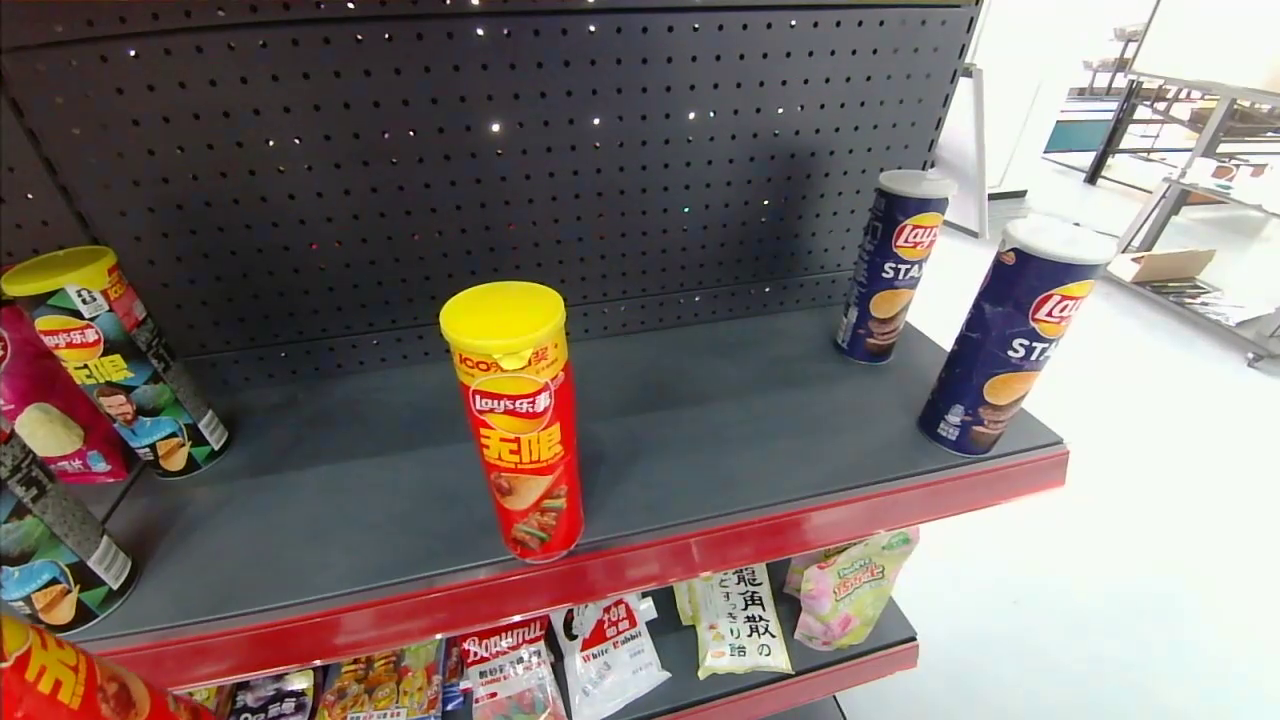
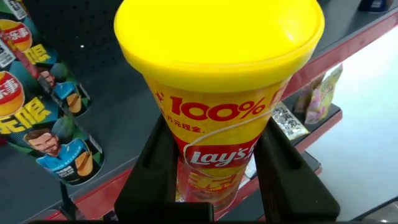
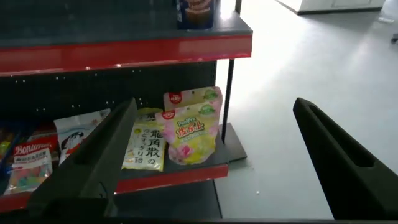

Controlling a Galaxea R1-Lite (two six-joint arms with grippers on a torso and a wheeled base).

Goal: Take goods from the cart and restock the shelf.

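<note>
I am gripping the red chip can (image 2: pixel 217 155) in my left gripper (image 2: pixel 214 193), with my fingers (image 2: pixel 155 180) clamping its sides below the yellow lid (image 2: pixel 217 31). Its long axis is running across my fingers, lid facing the wrist camera and base hidden. It is sitting near the left end of the shelf (image 1: pixel 700 420), by the red front edge, and the head view is cutting it off at the corner. My right gripper (image 3: pixel 214 143) is gaping, holding nothing.
</note>
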